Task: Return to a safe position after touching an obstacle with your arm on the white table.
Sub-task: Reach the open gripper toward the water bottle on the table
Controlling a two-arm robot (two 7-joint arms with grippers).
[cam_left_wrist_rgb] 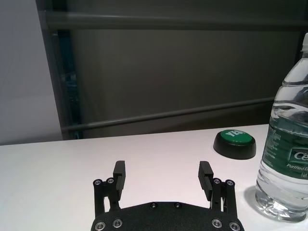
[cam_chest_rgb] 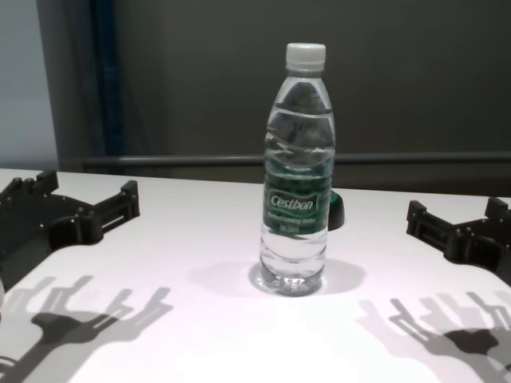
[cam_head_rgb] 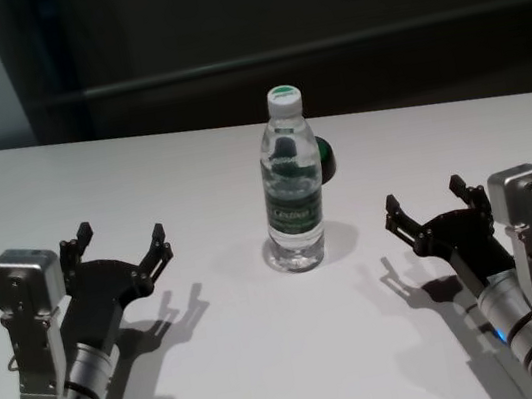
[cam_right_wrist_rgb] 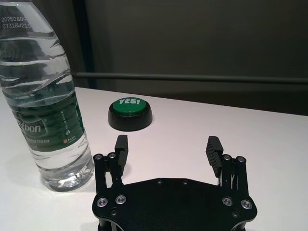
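The obstacle, a clear water bottle [cam_head_rgb: 290, 180] with a white cap and dark green label, stands upright in the middle of the white table [cam_head_rgb: 141, 179]. It also shows in the chest view [cam_chest_rgb: 296, 171], the left wrist view [cam_left_wrist_rgb: 287, 144] and the right wrist view [cam_right_wrist_rgb: 45, 101]. My left gripper [cam_head_rgb: 121, 243] is open and empty, held above the table well to the bottle's left. My right gripper [cam_head_rgb: 428, 202] is open and empty, well to the bottle's right. Neither arm touches the bottle.
A low black puck with a green top [cam_right_wrist_rgb: 130, 113] marked "YES!" sits just behind the bottle, partly hidden by it in the head view [cam_head_rgb: 325, 158]. The table's far edge meets a dark wall with a rail [cam_left_wrist_rgb: 168, 115].
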